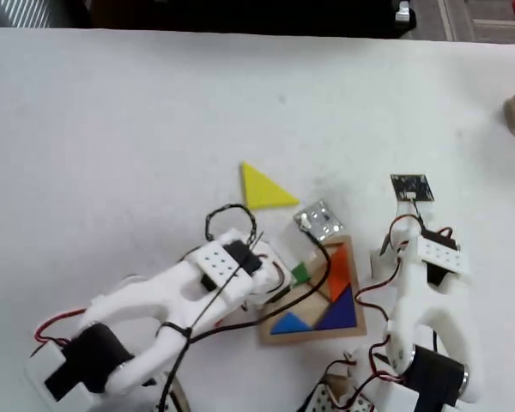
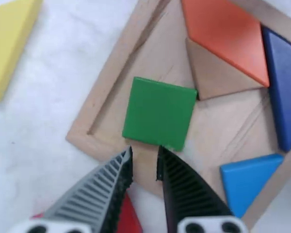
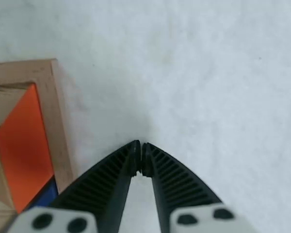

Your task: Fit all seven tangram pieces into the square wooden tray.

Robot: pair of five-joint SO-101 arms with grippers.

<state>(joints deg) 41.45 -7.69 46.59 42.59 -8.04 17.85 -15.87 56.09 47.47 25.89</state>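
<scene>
While the left fingers [image 2: 111, 187] stand slightly apart with nothing between them, their tips hover at the rim of the tray [image 2: 104, 80], just beside the green square [image 2: 160, 111]. That square lies inside the tray near one corner, turned askew to the rim; whether it sits flat I cannot tell. An orange piece [image 2: 223, 34], a tan triangle [image 2: 216, 75], a dark blue piece [image 2: 286, 87] and a light blue triangle [image 2: 247, 179] also lie in the tray, the orange touching both the tan and the dark blue. Bare tray floor shows between the green square and the light blue triangle. A yellow triangle [image 1: 262, 189] lies on the white counter [image 1: 112, 129], outside the tray and apart from it. A patch of red shows under the left fingers; what it is I cannot tell. The right fingers [image 3: 116, 177] are closed tip to tip, empty, over the counter just beside the tray's outer edge, on the orange piece's side.
</scene>
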